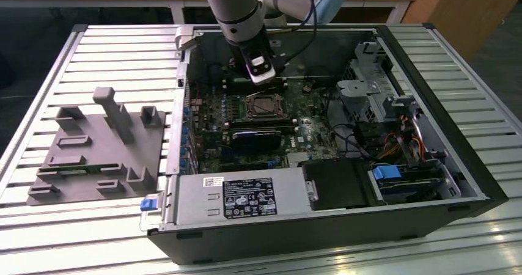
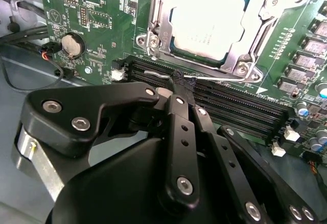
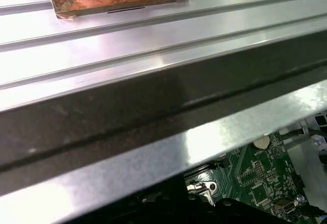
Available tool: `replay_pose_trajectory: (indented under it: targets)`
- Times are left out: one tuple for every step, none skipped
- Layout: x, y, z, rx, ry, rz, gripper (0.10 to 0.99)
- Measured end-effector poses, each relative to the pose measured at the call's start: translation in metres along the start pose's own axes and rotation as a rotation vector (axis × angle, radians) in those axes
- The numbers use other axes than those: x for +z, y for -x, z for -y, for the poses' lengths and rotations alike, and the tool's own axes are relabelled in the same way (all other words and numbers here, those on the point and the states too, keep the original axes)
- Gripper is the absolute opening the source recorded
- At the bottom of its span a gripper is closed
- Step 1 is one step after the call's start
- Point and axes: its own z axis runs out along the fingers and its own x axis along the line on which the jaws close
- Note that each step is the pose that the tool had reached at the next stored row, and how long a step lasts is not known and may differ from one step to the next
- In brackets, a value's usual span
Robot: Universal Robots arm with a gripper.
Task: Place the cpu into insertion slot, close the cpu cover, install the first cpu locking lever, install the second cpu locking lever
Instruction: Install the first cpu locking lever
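The cpu [image 2: 209,22] lies flat in the insertion slot [image 1: 263,106] on the green board inside the open computer case. The cpu cover [image 2: 161,22], a silvery frame, is down around the chip's edges. A thin wire locking lever [image 2: 225,76] runs along the socket's side nearest the memory slots. My gripper [image 2: 180,81] is shut, its black fingertips resting right on that lever's middle. I cannot tell whether the wire is pinched or only touched. In the exterior view the gripper [image 1: 261,76] hangs just behind the socket.
Long black memory slots [image 2: 240,106] lie just beside the lever, and a coin battery [image 2: 71,44] sits on the board. The case wall [image 3: 153,112] is close by. A grey fixture plate [image 1: 98,153] lies on the slatted table, and a power supply [image 1: 236,198] fills the case front.
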Motion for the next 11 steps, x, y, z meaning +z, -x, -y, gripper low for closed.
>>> replay_pose_trajectory:
  targets:
    - [0.0001, 0.0002, -0.0001, 0.000, 0.000, 0.0000, 0.102]
    - [0.0001, 0.0002, -0.0001, 0.000, 0.000, 0.0000, 0.102]
    - [0.0001, 0.0002, -0.0001, 0.000, 0.000, 0.0000, 0.102]
    - [0.0001, 0.0002, -0.0001, 0.000, 0.000, 0.0001, 0.102]
    - [0.0001, 0.0003, -0.0001, 0.000, 0.000, 0.0000, 0.102]
    - [0.0001, 0.0005, -0.0001, 0.000, 0.000, -0.0001, 0.102]
    - [0.0002, 0.0007, -0.0002, 0.000, 0.000, 0.0000, 0.102]
    - [0.0003, 0.0008, -0.0002, 0.000, 0.000, 0.0000, 0.102]
    - [0.0004, 0.0008, -0.0003, 0.000, 0.000, 0.0000, 0.102]
    - [0.0005, 0.0008, -0.0002, 0.000, 0.000, 0.0000, 0.102]
    - [0.0008, 0.0008, -0.0002, 0.000, 0.000, 0.0000, 0.102]
